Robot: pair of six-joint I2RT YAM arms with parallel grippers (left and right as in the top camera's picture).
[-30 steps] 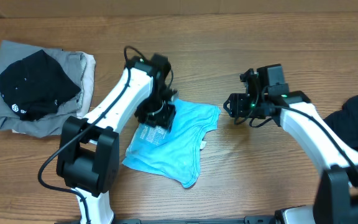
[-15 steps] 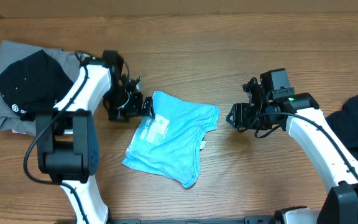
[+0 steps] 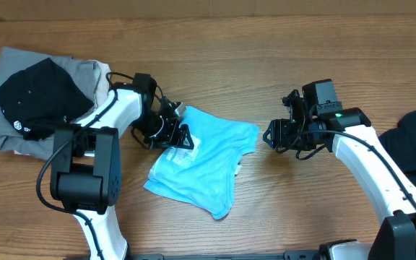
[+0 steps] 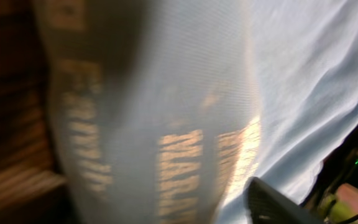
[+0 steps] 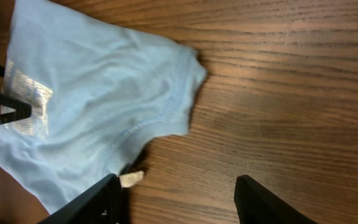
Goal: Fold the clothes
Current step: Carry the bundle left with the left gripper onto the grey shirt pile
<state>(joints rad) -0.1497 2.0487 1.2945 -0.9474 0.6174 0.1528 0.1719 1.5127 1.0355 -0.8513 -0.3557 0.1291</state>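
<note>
Light-blue T-shirt (image 3: pixel 208 155) lying mostly flat on table (image 3: pixel 266 43), left gripper (image 3: pixel 178 134) at its edge (grip unclear), right gripper (image 5: pixel 178 186) jaws apart, empty

Robot lab setup, white left arm (image 3: pixel 118 108) and right arm (image 3: pixel 370 160) at a wood-grain table (image 3: pixel 287 43), clothes (image 3: pixel 208 155) laid out
</note>
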